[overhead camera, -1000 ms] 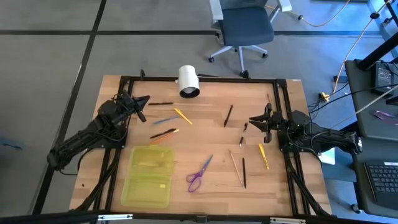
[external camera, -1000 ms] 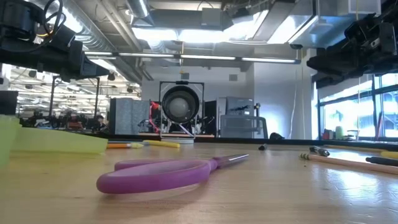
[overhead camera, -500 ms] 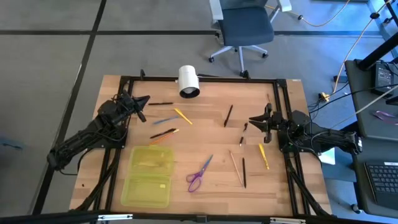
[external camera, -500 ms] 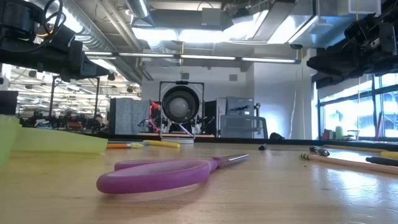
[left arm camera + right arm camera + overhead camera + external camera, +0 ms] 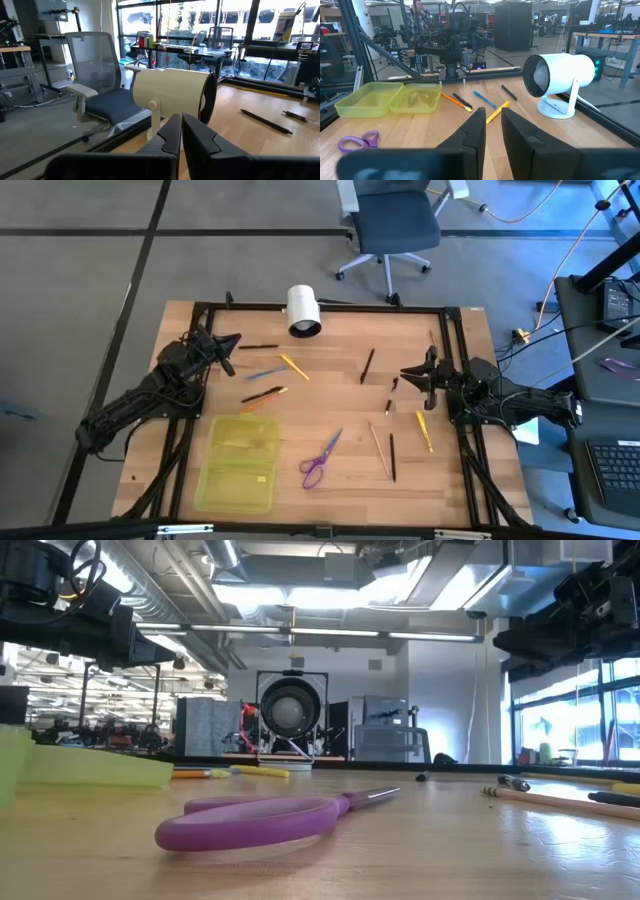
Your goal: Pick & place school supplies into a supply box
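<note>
Translucent yellow-green plastic supply box (image 5: 238, 464) open, near-left | left tool (image 5: 228, 340) closed, empty | right tool (image 5: 411, 373) narrow, empty | advice: grasp purple-handled scissors (image 5: 320, 459) mid-length, carry level.

In the low view, the supply box (image 5: 70, 768) is running off the left edge, and the pencils (image 5: 560, 800) on the right are being cut by the right edge. From above, the small dark pieces (image 5: 391, 395) beside the right gripper (image 5: 408, 374) are showing too small to identify.
</note>
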### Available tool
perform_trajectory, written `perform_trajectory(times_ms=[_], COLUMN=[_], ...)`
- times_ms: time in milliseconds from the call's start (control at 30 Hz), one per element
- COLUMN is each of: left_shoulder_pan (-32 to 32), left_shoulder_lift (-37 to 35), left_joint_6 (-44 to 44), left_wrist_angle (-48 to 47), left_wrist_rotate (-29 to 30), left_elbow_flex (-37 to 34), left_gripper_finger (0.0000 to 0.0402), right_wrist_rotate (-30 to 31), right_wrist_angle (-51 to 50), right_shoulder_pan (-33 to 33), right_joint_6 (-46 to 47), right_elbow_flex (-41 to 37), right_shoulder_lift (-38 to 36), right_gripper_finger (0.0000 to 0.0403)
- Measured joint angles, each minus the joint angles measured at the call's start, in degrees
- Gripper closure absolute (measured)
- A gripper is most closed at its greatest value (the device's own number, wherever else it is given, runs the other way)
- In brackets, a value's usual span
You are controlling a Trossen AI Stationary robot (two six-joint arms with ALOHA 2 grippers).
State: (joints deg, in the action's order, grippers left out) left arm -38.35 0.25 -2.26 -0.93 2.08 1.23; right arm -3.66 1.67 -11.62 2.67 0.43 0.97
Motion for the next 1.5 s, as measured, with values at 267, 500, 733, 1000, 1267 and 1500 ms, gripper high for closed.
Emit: perform_trajectory(times_ms=[267, 500, 733, 1000, 1267, 1500], left_shoulder_pan=[0.0, 0.0, 0.0, 0.0, 0.0, 0.0], left_shoulder_lift=[0.0, 0.0, 0.0, 0.0, 0.0, 0.0], left_joint_6=[0.0, 0.0, 0.0, 0.0, 0.0, -1.0], left_wrist_angle=[0.0, 0.0, 0.0, 0.0, 0.0, 0.8], left_wrist_rotate=[0.0, 0.0, 0.0, 0.0, 0.0, 0.3], left_elbow_flex=[0.0, 0.0, 0.0, 0.0, 0.0, 0.0], left_gripper_finger=[0.0393, 0.0389, 0.0393, 0.0389, 0.0393, 0.0389], right_wrist_rotate=[0.1, 0.1, 0.1, 0.0, 0.7, 1.5], right_wrist_angle=[0.0, 0.3, 0.2, 0.1, 0.1, -0.3], right_shoulder_pan=[0.0, 0.0, 0.0, 0.0, 0.0, 0.0], right_joint_6=[5.4, 6.3, 6.2, 6.3, 4.7, 4.5], right_elbow_flex=[0.0, 0.0, 0.0, 0.0, 0.0, 0.0], right_shoulder_lift=[0.0, 0.0, 0.0, 0.0, 0.0, 0.0], right_gripper_finger=[0.0336, 0.0336, 0.0336, 0.0336, 0.0336, 0.0336])
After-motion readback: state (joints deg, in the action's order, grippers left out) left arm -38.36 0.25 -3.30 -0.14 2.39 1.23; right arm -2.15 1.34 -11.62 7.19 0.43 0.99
